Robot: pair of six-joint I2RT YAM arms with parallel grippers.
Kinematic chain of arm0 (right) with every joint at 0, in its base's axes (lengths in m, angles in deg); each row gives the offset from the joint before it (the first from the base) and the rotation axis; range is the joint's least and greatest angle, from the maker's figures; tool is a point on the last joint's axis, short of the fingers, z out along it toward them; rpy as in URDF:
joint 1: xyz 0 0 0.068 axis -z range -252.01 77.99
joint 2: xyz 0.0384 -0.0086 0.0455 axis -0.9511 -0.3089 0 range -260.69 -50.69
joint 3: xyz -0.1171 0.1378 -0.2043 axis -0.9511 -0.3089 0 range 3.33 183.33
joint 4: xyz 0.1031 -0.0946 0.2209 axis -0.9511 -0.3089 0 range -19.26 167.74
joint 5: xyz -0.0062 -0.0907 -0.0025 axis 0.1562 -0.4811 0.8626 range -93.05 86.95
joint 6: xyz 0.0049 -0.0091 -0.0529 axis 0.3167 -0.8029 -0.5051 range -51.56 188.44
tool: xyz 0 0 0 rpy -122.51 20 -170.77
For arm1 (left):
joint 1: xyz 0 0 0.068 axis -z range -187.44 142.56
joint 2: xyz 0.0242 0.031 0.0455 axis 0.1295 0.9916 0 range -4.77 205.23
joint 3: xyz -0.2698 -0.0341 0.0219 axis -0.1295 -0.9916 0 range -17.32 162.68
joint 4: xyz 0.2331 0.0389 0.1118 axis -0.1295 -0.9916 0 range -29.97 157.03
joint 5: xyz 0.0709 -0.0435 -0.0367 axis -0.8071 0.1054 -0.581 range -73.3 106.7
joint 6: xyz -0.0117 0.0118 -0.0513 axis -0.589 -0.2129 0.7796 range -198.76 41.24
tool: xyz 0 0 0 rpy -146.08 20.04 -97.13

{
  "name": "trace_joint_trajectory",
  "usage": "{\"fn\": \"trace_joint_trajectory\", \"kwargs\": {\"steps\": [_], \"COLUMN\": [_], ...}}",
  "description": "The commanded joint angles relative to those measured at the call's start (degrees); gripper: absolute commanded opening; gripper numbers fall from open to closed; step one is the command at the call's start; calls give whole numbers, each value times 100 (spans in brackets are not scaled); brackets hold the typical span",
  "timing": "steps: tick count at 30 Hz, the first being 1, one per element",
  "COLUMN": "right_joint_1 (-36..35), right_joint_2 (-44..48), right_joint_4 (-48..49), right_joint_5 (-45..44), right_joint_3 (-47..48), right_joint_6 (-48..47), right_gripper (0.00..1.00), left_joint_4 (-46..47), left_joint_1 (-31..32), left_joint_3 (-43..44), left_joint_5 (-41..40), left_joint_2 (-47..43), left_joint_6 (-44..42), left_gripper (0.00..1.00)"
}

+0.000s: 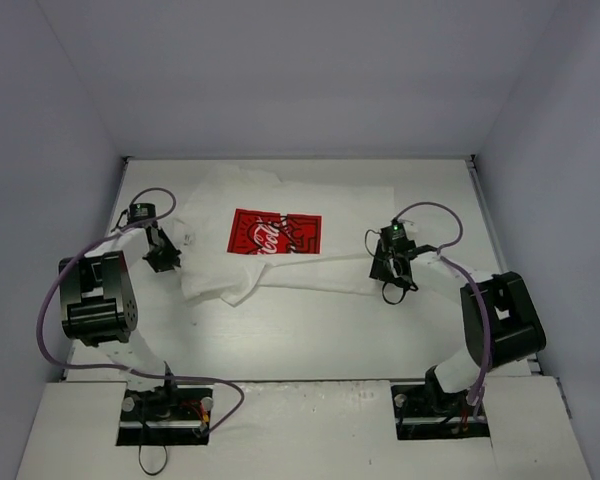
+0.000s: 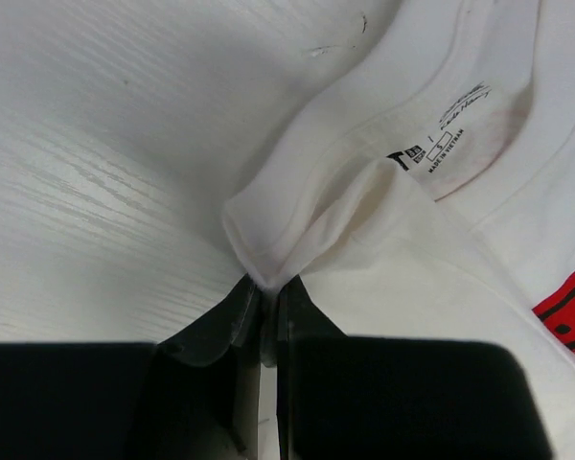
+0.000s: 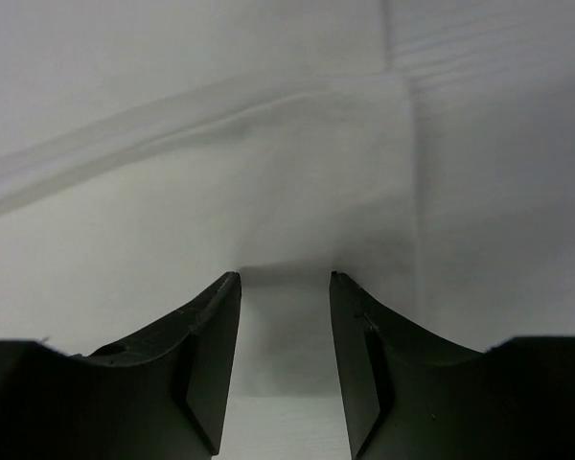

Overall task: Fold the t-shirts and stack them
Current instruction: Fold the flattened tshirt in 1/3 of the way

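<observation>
A white t-shirt (image 1: pixel 280 225) with a red printed square (image 1: pixel 275 233) lies spread across the middle of the table, partly folded along its near edge. My left gripper (image 1: pixel 165 262) is at the shirt's left edge, shut on a pinched fold of the white cloth (image 2: pixel 268 259) beside the collar label (image 2: pixel 439 139). My right gripper (image 1: pixel 392 268) is at the shirt's right edge, open, its fingers (image 3: pixel 216 316) straddling flat white cloth (image 3: pixel 268 172) without pinching it.
The white table (image 1: pixel 310 330) is walled by pale panels on the left, back and right. Purple cables loop from both arms. The arm bases (image 1: pixel 165 410) stand at the near edge.
</observation>
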Motion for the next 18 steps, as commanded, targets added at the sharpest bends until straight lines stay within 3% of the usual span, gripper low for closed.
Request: {"fn": "trace_joint_trajectory", "kwargs": {"steps": [1, 6, 7, 9, 12, 15, 18], "right_joint_1": [638, 880, 855, 723, 178, -631, -1464], "right_joint_2": [270, 384, 442, 572, 1006, 1109, 825], "right_joint_4": [-23, -464, -486, -546, -627, -629, -515], "right_joint_5": [-95, -544, -545, -550, -618, -595, -628], "right_joint_3": [-69, 187, 249, 423, 743, 1154, 1456], "right_joint_6": [-182, -693, -793, -949, -982, -563, 80], "right_gripper": [39, 39, 38, 38, 38, 38, 36], "left_joint_4": [-69, -388, -414, -489, -739, -1082, -1380], "left_joint_1": [87, 210, 207, 201, 233, 283, 337], "left_joint_3": [95, -127, -154, -100, 61, 180, -7], "left_joint_5": [-384, -891, -934, -934, -746, -509, -245], "left_joint_2": [-326, -1097, -1186, -1448, -2006, -2464, -2815], "left_joint_6": [-333, -634, -641, -657, -577, -466, -322], "left_gripper": [0, 3, 12, 44, 68, 74, 74]}}
